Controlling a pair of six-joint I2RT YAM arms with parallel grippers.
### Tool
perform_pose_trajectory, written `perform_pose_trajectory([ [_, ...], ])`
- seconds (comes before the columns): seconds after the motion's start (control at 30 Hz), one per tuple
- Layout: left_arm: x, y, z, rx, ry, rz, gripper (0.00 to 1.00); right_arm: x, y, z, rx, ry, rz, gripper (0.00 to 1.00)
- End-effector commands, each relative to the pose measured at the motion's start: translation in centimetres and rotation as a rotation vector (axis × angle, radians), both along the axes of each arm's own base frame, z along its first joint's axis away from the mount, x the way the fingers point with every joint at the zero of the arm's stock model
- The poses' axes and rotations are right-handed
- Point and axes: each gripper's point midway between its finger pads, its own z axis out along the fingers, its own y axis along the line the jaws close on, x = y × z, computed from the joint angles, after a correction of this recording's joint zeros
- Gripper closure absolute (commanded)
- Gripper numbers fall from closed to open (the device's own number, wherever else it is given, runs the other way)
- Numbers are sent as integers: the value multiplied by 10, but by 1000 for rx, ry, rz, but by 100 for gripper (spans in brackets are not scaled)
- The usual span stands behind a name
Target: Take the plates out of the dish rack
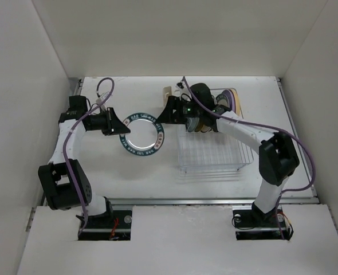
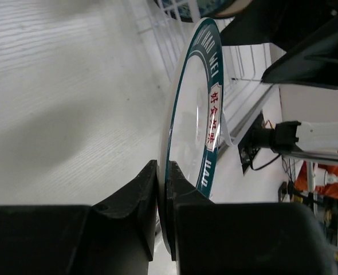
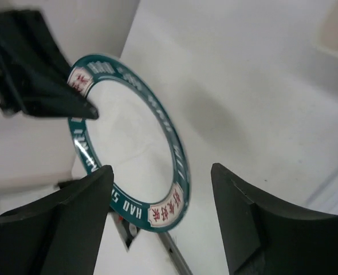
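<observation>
Left pincer [image 2: 162, 173] tight on teal-rimmed plate [image 2: 186, 126]

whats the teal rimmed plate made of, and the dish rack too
Teal-rimmed plate: probably glazed ceramic or melamine. Its white centre has a smooth sheen in the left wrist view, and the rim lettering looks printed. Dish rack: thin metal wire, apparently with a white or silvery coating. The table shows through its open grid.
</observation>
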Motion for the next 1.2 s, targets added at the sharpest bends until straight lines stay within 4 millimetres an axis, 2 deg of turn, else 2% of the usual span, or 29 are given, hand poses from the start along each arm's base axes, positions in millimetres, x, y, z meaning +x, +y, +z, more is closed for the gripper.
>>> perform_pose_trajectory([
  [0.0,-2,16,9,3,-18,62,100,31,-30,27,-157,-79,-233,24],
  [0.07,3,30,-5,40,10,105,100,41,-51,42,-221,-102,-352,19],
  [0.1,2,35,-15,51,39,124,100,56,-69,55,-270,-142,-477,18],
  [0.13,8,42,-21,75,49,152,100,55,-85,51,-337,-124,-527,18],
  [0.17,12,54,-42,130,103,201,100,57,-96,56,-364,-126,-588,18],
  [0.2,18,62,-50,151,109,232,100,65,-116,57,-430,-145,-686,18],
  [0.27,26,69,-69,178,155,261,100,66,-135,45,-540,-106,-755,20],
  [0.3,34,76,-75,192,142,278,100,70,-147,40,-592,-98,-792,26],
  [0.33,38,79,-80,196,147,292,100,76,-159,41,-626,-98,-851,28],
  [0.37,42,82,-85,182,166,322,100,75,-163,25,-690,-70,-846,30],
  [0.4,48,90,-94,181,184,350,100,78,-170,17,-719,-57,-857,35],
  [0.43,58,93,-96,178,158,364,100,81,-168,14,-722,-55,-856,39],
  [0.5,68,102,-106,174,177,397,100,86,-170,-4,-765,-38,-845,45],
  [0.53,75,111,-107,198,175,420,100,87,-169,-9,-775,-32,-842,53],
  [0.63,79,123,-121,235,208,450,100,92,-169,-31,-817,-6,-847,56],
  [0.7,78,126,-129,258,218,451,90,93,-178,-46,-854,21,-876,56],
  [0.73,77,129,-136,272,238,456,86,93,-180,-45,-860,17,-884,52],
  [0.93,79,144,-147,278,269,500,64,96,-174,-73,-895,52,-852,53],
  [0.97,78,147,-147,277,271,509,57,97,-173,-75,-896,53,-851,56],
  [1.0,82,149,-144,278,260,511,55,98,-173,-75,-896,53,-851,73],
  [1.1,80,154,-138,290,256,517,47,96,-176,-67,-894,45,-861,100],
  [1.17,78,153,-130,296,247,511,44,93,-180,-51,-903,16,-886,100],
])
